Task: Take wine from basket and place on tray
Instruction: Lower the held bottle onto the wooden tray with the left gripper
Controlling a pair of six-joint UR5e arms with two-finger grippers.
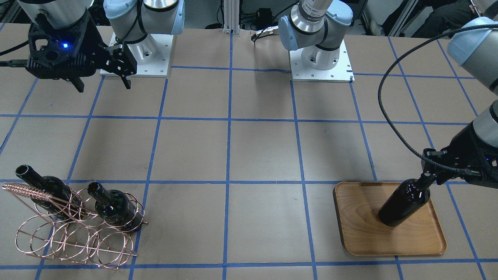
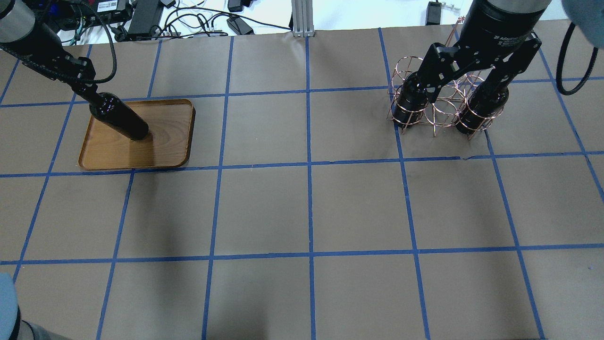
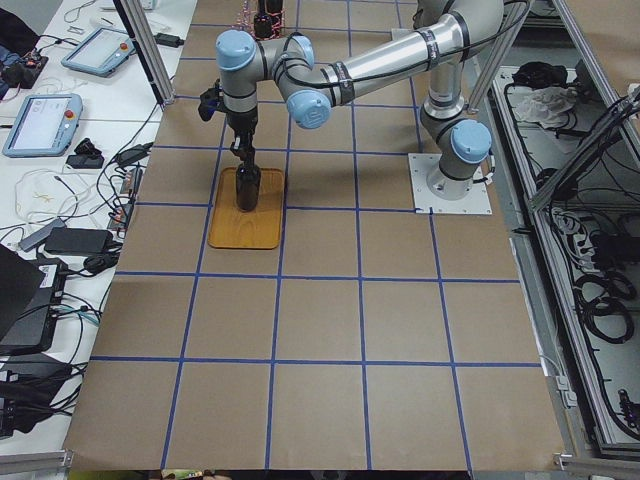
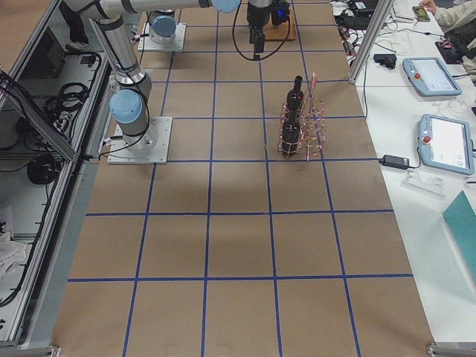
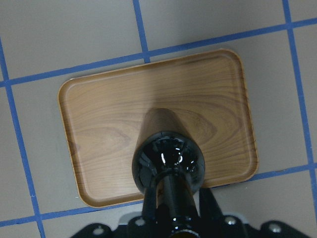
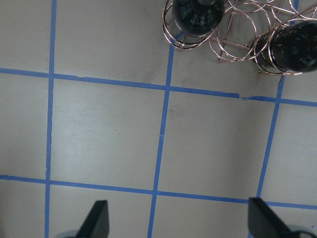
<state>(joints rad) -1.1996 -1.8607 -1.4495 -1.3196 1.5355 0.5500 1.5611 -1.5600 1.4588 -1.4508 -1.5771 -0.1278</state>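
Observation:
My left gripper (image 1: 427, 178) is shut on the neck of a black wine bottle (image 1: 404, 202). It holds the bottle upright with its base at the middle of the wooden tray (image 1: 362, 233); whether the base touches the wood I cannot tell. The left wrist view looks down on the bottle (image 5: 168, 163) over the tray (image 5: 99, 124). The copper wire basket (image 1: 74, 233) holds two more black bottles (image 1: 46, 188) (image 1: 114, 206). My right gripper (image 1: 102, 82) hangs open and empty high over the table on the basket's side. Its fingertips (image 6: 99, 218) show in the right wrist view.
The brown table carries a grid of blue tape lines (image 2: 309, 163). The two arm bases (image 1: 323, 66) stand at the robot's edge. Cables and tablets lie on the bench along the table's side opposite the arm bases.

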